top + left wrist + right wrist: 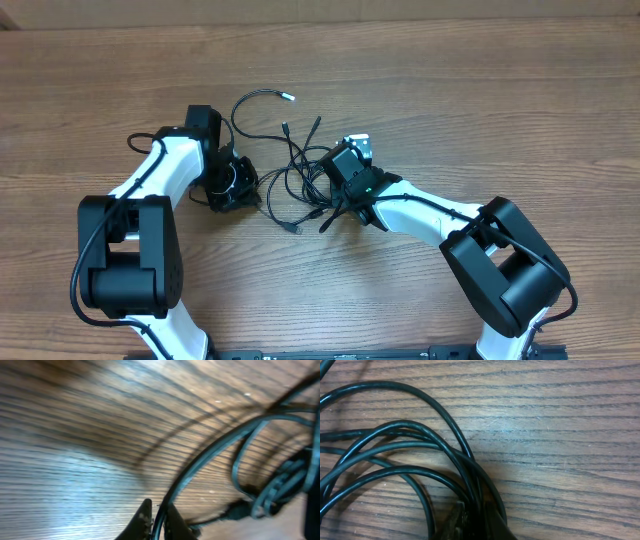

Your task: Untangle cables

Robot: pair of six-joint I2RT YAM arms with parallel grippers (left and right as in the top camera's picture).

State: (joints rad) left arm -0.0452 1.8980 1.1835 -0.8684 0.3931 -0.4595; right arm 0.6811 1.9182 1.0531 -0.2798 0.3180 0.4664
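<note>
Right jaws pinch thin black flexible cables (472, 485) between them; left jaws likewise clamp one strand; brown wooden table (450, 80) beneath.

Even soft light (left wrist view motion-blurred)

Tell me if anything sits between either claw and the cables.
Nothing visible does. The left claw and the right claw each pinch a strand of the cables, which lie on the wooden table.
</note>
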